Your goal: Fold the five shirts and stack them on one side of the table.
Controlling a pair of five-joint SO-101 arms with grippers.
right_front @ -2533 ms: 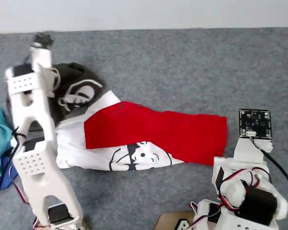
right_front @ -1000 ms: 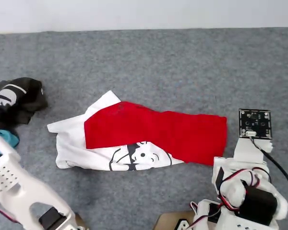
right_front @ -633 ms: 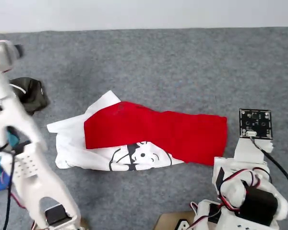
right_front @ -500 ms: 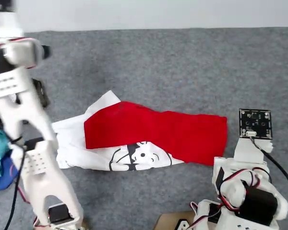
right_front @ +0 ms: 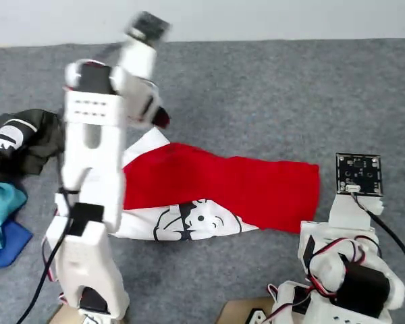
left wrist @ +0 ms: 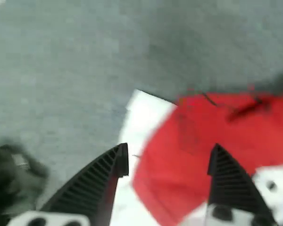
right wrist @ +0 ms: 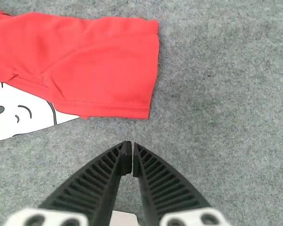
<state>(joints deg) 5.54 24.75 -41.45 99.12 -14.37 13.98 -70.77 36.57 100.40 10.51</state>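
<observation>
At the left edge, a blue shirt [right_front: 5, 241] and a teal shirt [right_front: 0, 202] are cut off by the frame. A crumpled black shirt [right_front: 23, 142] lies just beyond them, its white graphic too folded to make out. My left arm [right_front: 94, 169] rises in front of the white shirt [right_front: 182, 223] and hides its left end. My left claw [left wrist: 167, 169] hangs with fingers apart and nothing between them, above the far-left corner where the red shirt [right_front: 243, 182] overlaps the white. Half a second ago that arm stood farther left, over the black shirt; it has swung right, while the red and white shirts lie as they did. The white shirt's print is a cartoon face, half under the red. On the right, my right claw [right wrist: 132, 157] is pressed together, empty, over the grey table [right_front: 290, 88], just near of the red shirt's right hem.
</observation>
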